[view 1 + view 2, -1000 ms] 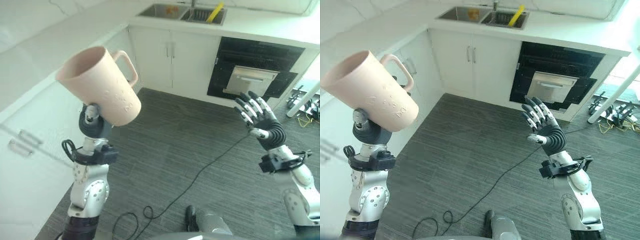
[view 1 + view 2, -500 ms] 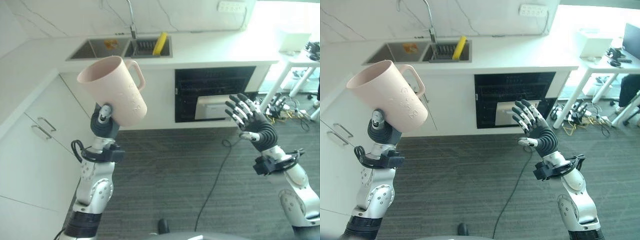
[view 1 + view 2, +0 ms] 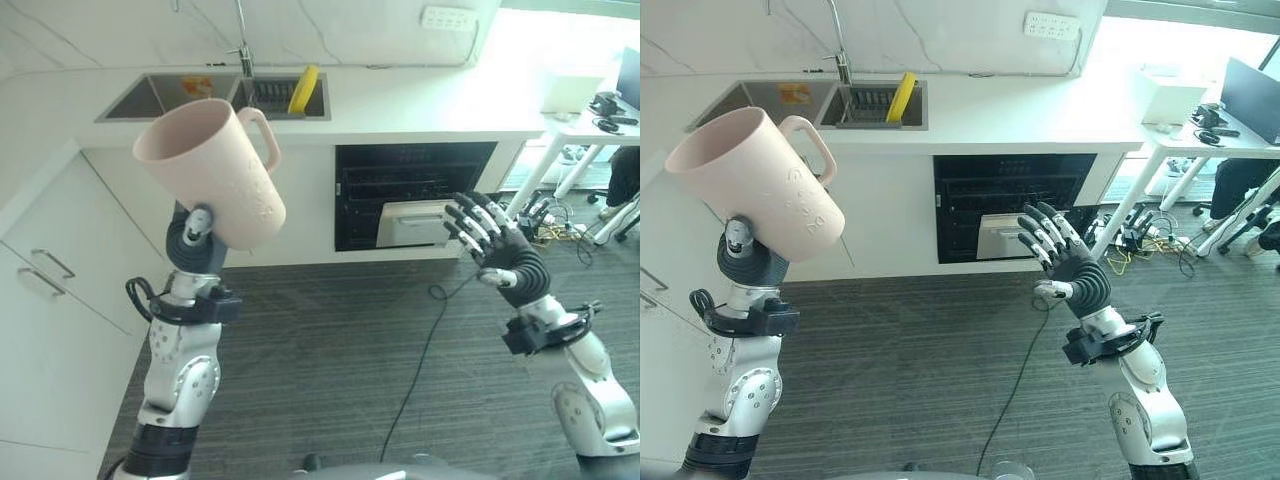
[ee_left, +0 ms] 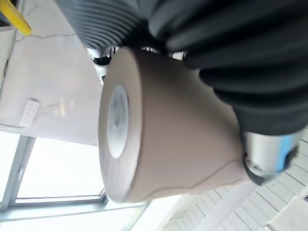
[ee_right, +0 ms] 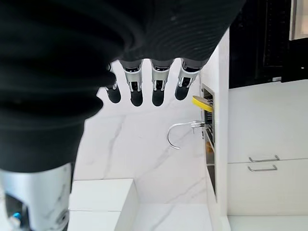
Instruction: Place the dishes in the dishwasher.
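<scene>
L arm [image 3: 180,385]: silver-grey moulded shells w/ round joint cap, small dark screw dots near wrist, black collar at lower end. Black clamp band [image 3: 188,305] round wrist w/ thin black cable loop at its side. Left hand [image 3: 192,240]: dark ribbed rubbery cover, silver knuckle piece at top. R arm [image 3: 590,400]: same silver-grey shells, black wrist band [image 3: 540,330]. Right hand [image 3: 500,255]: dark ribbed cover over back & wrist; fingers [image 5: 136,91] silver segments w/ glossy dark rounded tips, thumb set apart.
</scene>
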`<state>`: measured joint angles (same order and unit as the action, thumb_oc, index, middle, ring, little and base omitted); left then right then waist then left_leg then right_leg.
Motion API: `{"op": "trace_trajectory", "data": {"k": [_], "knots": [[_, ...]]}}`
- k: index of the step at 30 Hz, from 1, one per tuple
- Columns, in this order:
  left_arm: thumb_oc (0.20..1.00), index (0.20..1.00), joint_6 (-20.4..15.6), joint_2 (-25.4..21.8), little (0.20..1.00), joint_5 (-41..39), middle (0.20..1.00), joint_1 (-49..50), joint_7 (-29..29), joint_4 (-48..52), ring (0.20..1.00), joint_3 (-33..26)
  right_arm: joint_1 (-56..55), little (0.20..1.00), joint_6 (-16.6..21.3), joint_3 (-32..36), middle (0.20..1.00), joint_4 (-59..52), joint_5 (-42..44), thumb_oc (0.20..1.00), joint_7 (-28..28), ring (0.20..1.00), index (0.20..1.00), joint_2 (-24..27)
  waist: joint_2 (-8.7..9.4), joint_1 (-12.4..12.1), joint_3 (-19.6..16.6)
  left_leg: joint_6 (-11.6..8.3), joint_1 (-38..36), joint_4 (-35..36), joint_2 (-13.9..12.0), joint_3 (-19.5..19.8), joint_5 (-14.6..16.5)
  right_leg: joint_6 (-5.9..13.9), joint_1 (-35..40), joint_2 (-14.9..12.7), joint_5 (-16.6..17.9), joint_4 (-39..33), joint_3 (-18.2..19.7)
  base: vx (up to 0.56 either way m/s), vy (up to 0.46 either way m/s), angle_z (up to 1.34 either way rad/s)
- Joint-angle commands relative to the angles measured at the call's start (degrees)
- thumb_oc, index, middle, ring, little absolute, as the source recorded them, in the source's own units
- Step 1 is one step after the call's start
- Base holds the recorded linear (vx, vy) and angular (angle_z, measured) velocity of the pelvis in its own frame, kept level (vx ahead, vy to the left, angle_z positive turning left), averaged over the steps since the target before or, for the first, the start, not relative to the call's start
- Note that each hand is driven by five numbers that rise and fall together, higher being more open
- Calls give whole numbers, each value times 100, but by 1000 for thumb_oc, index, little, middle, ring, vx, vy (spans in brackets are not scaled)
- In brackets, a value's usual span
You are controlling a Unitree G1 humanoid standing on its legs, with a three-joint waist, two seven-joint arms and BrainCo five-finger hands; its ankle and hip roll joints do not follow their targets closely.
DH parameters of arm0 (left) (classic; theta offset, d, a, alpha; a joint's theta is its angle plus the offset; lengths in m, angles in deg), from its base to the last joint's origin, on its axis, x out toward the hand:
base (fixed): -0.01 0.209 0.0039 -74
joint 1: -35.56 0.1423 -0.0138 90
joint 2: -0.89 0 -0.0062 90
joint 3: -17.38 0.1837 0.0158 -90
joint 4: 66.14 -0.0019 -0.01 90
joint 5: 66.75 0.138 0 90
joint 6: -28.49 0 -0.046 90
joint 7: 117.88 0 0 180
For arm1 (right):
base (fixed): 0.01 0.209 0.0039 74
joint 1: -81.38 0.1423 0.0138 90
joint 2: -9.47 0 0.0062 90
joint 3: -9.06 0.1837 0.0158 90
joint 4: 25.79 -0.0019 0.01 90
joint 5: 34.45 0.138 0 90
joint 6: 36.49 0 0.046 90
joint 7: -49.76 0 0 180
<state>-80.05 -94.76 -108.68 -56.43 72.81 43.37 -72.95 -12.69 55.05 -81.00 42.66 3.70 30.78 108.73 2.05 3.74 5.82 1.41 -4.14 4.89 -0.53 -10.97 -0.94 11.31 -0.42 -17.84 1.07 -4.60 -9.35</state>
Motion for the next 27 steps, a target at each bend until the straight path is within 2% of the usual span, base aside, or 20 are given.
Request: {"op": "trace_trajectory", "data": {"k": [1, 3, 6, 9, 11, 12, 13, 14, 16, 17, 18, 19, 20, 21, 24, 26, 27], "knots": [[200, 200, -247, -203, 200, 400, 200, -278, -109, 285, 200, -80, 476, 1000, 100, 64, 1000, -344, -149, 1000, 155, 1000, 1000, -200, -95, -46, -15, -441, -339, 11, -351, 244, 423, 108, -84, 25, 1009, -40, -8, 232, -331, 10], [200, 200, -296, -285, 200, 316, 200, -290, -54, 266, 200, -94, 540, 1000, 106, -17, 1000, -337, -228, 1000, 174, 1000, 1000, -255, -120, -65, 48, -460, -470, 11, -493, 195, 542, 186, -378, -162, 1141, -40, 119, 260, -381, 3], [200, 200, -325, -358, 200, 219, 200, -315, 33, 309, 200, -117, 587, 1000, 178, -13, 1000, -341, -184, 1000, 133, 1000, 1000, -220, -85, -74, 114, -526, -623, -29, -741, 237, 603, 225, -493, -222, 1140, -40, 286, 371, -585, 8], [200, 200, -352, -315, 200, 147, 200, -409, 48, 335, 200, -57, 690, 1000, 113, 27, 1000, -390, -127, 1000, 101, 1000, 1000, -82, -22, -12, 96, -725, -606, -436, -1046, 475, 781, 255, -384, -10, 875, -40, 571, 396, -692, 24], [200, 200, -399, -286, 200, 184, 200, -317, -141, 348, 200, -68, 785, 1000, -108, 56, 1000, -381, -50, 1000, -2, 1000, 1000, 82, -24, 1, 44, -931, -809, -627, -1335, 412, 759, 163, -281, 208, 802, -40, 413, 350, -568, 21], [200, 200, -414, -290, 200, 121, 200, -257, -231, 357, 200, -71, 810, 1000, -187, 54, 1000, -383, -5, 1000, -37, 1000, 1000, 178, -58, 11, 18, -1037, -901, -720, -1489, 360, 465, 78, -242, 341, 755, -40, 339, 293, -433, 6], [200, 200, -408, -285, 200, 52, 200, -199, -256, 376, 200, -96, 783, 1000, -261, 53, 1000, -385, 116, 1000, -92, 1000, 1000, 254, -86, 12, -8, -1137, -879, -912, -1653, 316, 34, -46, -188, 489, 689, -40, 249, 385, -633, -8], [200, 200, -399, -209, 200, 27, 200, -87, -182, 418, 200, -168, 680, 1000, -365, 101, 1000, -351, 299, 1000, -229, 1000, 1000, 327, -59, 10, -65, -1196, -585, -1488, -1863, 324, -445, -284, -56, 693, 565, -40, 86, 330, -571, -12], [200, 200, -437, -167, 200, 7, 200, -14, -132, 418, 200, -175, 557, 1000, -340, 120, 1000, -320, 281, 1000, -345, 1000, 1000, 365, -24, 47, -102, -1192, -385, -1923, -1966, 113, -585, -453, 42, 803, 460, -40, -44, 269, -455, -5], [200, 200, -443, -138, 200, -45, 200, -37, -83, 355, 200, -137, 442, 1000, -296, 151, 1000, -286, 259, 1000, -347, 1000, 1000, 388, -2, 66, -119, -1180, -125, -2239, -1936, -146, -673, -564, 186, 877, 337, -40, -218, 221, -367, 24], [200, 200, -418, -121, 200, -88, 200, -81, -64, 304, 200, -111, 409, 1000, -279, 156, 1000, -271, 213, 1000, -309, 1000, 1000, 380, 14, 42, -106, -1160, 82, -2377, -1857, -183, -712, -591, 280, 902, 275, -40, -286, 193, -306, 46], [200, 200, -367, -94, 200, -156, 200, -127, -37, 269, 200, -104, 429, 1000, -257, 146, 1000, -224, 168, 1000, -244, 1000, 1000, 398, 40, 23, -90, -1087, 278, -2387, -1645, -187, -545, -568, 334, 888, 248, -40, -370, 196, -206, 60], [200, 200, -308, -40, 200, -204, 200, -142, 4, 239, 200, -85, 490, 1000, -209, 98, 1000, -145, 117, 1000, -177, 1000, 1000, 396, 32, -36, -58, -1024, 427, -2123, -1376, -229, -405, -523, 406, 898, 190, -40, -438, 225, -146, 59], [200, 200, -279, -34, 200, -274, 200, -122, 64, 219, 200, -98, 512, 1000, -155, 57, 1000, -97, 93, 1000, -164, 1000, 1000, 378, 11, -63, -36, -994, 441, -1829, -1247, -288, -391, -483, 462, 903, 151, -40, -484, 236, -85, 68], [200, 200, -255, -30, 200, -331, 200, 30, 176, 303, 200, -153, 437, 1000, -47, 11, 1000, -152, -44, 1000, -97, 1000, 1000, 324, -109, -151, -5, -1068, 497, -626, -1283, -340, -854, -373, 622, 903, 57, -40, -547, 198, 33, 42], [200, 200, -255, -44, 200, -379, 200, 62, 191, 336, 200, -171, 416, 1000, -24, 7, 1000, -182, -95, 1000, -77, 1000, 1000, 304, -151, -171, -19, -1130, 456, -37, -1453, -321, -1114, -329, 715, 835, 8, -40, -604, 183, 103, 0], [200, 200, -272, -51, 200, -382, 200, 67, 202, 330, 200, -179, 414, 1000, -19, 18, 1000, -182, -100, 1000, -81, 1000, 1000, 308, -159, -161, -27, -1151, 454, 11, -1502, -342, -1125, -319, 742, 810, -4, -40, -649, 215, 152, -10]]}}
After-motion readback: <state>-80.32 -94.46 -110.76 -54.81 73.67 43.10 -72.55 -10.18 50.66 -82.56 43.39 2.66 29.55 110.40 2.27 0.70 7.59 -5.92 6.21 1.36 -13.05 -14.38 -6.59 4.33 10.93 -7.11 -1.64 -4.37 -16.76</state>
